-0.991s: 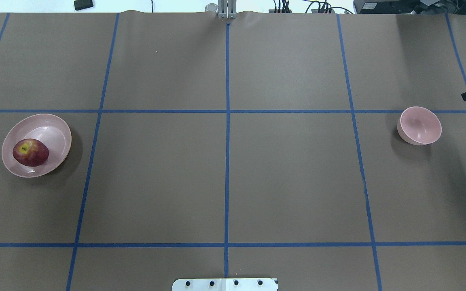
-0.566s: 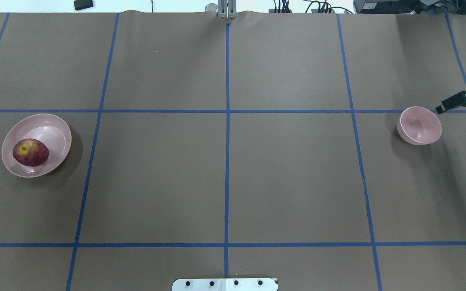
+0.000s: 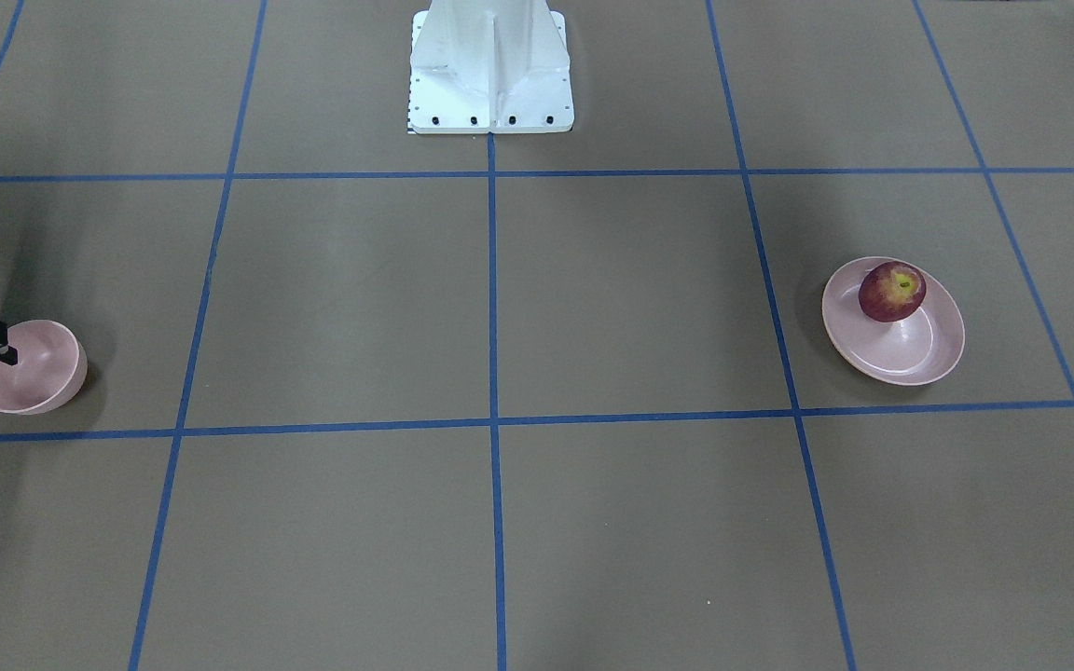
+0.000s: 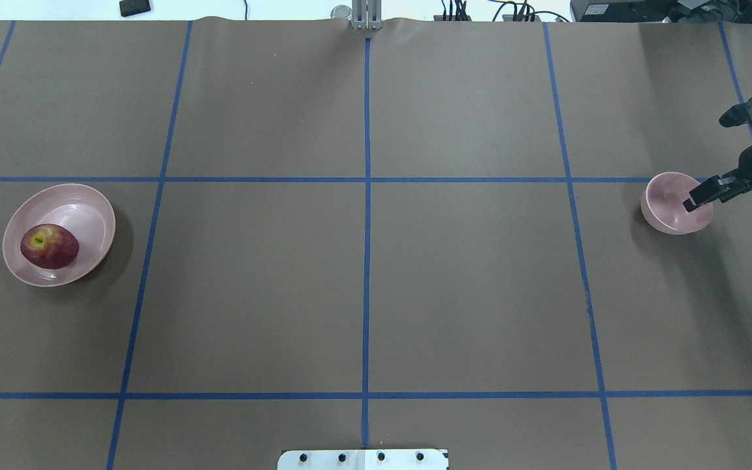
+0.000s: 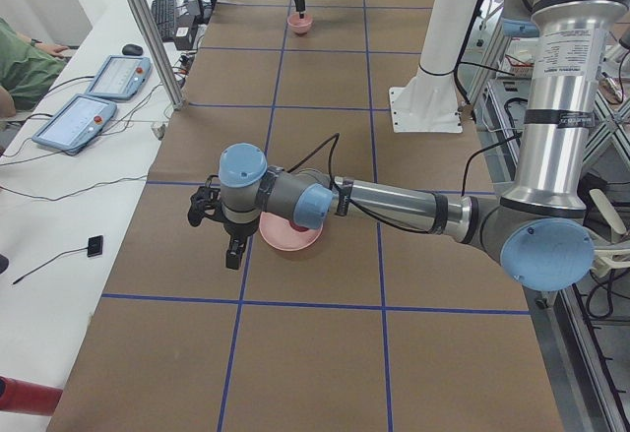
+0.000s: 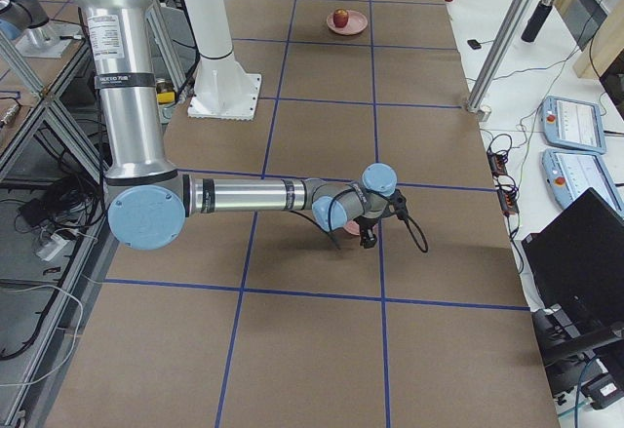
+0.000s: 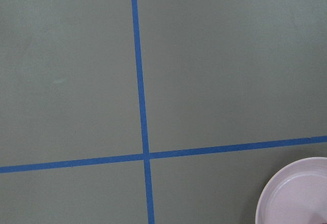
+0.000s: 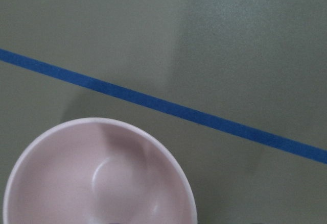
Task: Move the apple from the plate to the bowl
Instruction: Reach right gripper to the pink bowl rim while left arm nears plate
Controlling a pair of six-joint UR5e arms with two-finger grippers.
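Your right tool (image 4: 710,160), jaws spread at the bowl's (image 4: 654,215) 3 o'clock rim, is probably placed to bring it toward the apple (image 4: 49,246).

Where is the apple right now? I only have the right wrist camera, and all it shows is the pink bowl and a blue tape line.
Observer: The apple lies on the plate, far off on the robot's left side.
Operator: Is my right pincer open?
Observer: Yes, the right pincer is open and empty. One finger hangs over the inside of the bowl, and the other is outside it.
Operator: And the left arm?
Observer: Only the exterior left view shows the left pincer. It hangs near the plate, and I cannot tell whether it is open.
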